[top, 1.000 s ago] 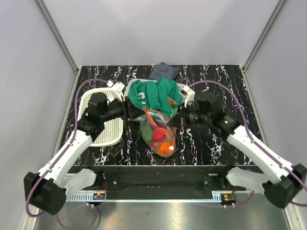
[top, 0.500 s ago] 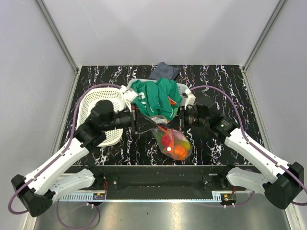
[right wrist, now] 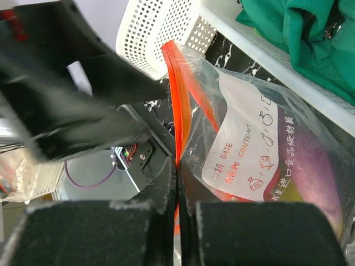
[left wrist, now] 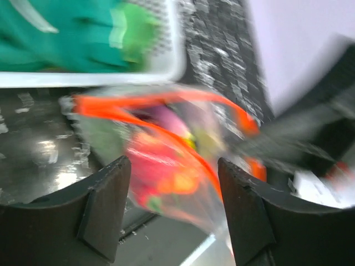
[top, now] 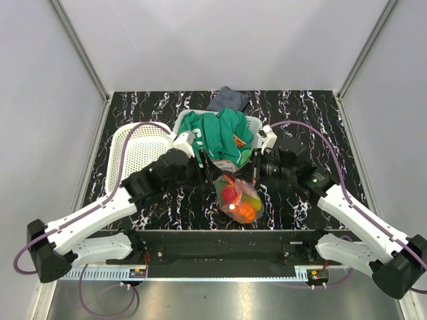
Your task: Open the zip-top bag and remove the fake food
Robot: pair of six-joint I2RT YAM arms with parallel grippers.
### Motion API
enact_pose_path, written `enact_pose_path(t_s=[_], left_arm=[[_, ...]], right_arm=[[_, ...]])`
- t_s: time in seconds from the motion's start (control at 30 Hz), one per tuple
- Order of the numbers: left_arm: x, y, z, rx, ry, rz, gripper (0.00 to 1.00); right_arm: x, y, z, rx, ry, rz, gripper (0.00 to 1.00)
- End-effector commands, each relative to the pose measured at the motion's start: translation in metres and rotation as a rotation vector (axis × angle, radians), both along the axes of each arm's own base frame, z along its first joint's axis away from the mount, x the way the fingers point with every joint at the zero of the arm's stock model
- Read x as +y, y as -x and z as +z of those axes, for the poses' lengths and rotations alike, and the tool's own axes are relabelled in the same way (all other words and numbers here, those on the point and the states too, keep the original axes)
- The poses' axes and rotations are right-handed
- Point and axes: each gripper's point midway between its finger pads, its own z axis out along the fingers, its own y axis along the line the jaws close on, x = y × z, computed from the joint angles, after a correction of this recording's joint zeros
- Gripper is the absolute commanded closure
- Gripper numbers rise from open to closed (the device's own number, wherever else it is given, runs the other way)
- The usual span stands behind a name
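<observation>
Right gripper (right wrist: 177, 185) is clamped hard, jaws pressed flat together on the orange-red zip strip (right wrist: 176, 105) of the zip-top bag (right wrist: 252, 138). It has one lip of the mouth pinched, and the second lip peels away toward 4 o'clock, so the mouth stands parted. The white label faces the right wrist camera.

From above, that gripper (top: 255, 167) sits at 2 o'clock of the bag (top: 239, 200). Across from it, at 10 o'clock of the bag, is the left gripper (top: 212, 175). Its own camera shows the left gripper (left wrist: 172, 205) with jaws spread wide and the bag (left wrist: 172, 155) filling the gap. The view is smeared, so whether a finger touches the plastic is hard to call.

The fake food (top: 243, 208) is all inside the pouch: red, orange and yellow-green pieces bunched at the bottom.

At 12 o'clock of the bag, a white basket (top: 181, 121) holds a green garment (top: 217, 133). A perforated basket (top: 137, 150) lies at 9 o'clock on the black marbled table (top: 313, 120), and a dark cloth (top: 228, 99) lies at 12 o'clock by the back wall.
</observation>
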Motion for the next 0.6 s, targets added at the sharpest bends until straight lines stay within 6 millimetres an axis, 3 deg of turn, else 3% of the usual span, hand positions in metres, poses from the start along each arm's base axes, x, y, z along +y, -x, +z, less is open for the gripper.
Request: enact_pose_path(t_s=[0.0,0.3,0.4,0.57], left_arm=[[0.011,-0.041,0.008,0.003,0.0,0.272,0.37],[-0.007,-0.062,-0.009,0.05,-0.029,0.357,0.4],[-0.016,-0.062,-0.014,0.057,-0.045,0.337,0.51],[-0.018,-0.055,-0.021,0.039,-0.085,0.27,0.85]], right_arm=[[0.0,0.0,0.019,-0.073,-0.051,-0.011,1.0],[-0.002,0.007,0.019,-0.089,-0.062,0.015,1.0],[-0.004,0.008,0.018,-0.101,-0.059,0.012,1.0],[-0.011,0.004,0.015,-0.134,-0.035,-0.024,1.0]])
